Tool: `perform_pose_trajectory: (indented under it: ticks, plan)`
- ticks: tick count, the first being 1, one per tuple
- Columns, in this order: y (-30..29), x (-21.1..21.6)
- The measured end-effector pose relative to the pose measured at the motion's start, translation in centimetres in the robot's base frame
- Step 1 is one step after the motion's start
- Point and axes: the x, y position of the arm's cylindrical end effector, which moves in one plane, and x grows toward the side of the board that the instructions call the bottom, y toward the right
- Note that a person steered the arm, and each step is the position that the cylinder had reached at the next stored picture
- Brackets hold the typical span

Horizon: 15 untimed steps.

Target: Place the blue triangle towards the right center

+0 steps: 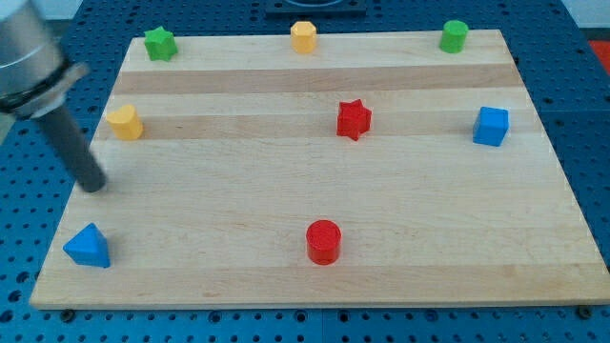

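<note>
Blue triangle (88,247) below my tip (93,186)

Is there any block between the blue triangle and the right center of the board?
Yes. The red cylinder stands right of the blue triangle, near its path; the blue cube already sits at the right center.

- A straight dark rod (74,143), matt charcoal, round in section (blurred in this view).
- A wider grey cylindrical housing (27,57) above it.
- My tip (92,187) ends blunt and dark.
</note>
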Motion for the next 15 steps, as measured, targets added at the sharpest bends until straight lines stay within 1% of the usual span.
perform_pose_trajectory:
  ticks: [1,2,3,4,6,7,9,10,11,13,15]
  plan:
    - [-0.9,1.0]
    - [-0.8,3.2]
    - [-0.8,7.6]
    - [-0.4,8.1]
    - [6.5,8.1]
    - [7.4,8.1]
    - [7.4,10.3]
    - [8.9,9.4]
    - [11.6,6.7]
    - [18.9,3.5]
    - [23.4,-1.4]
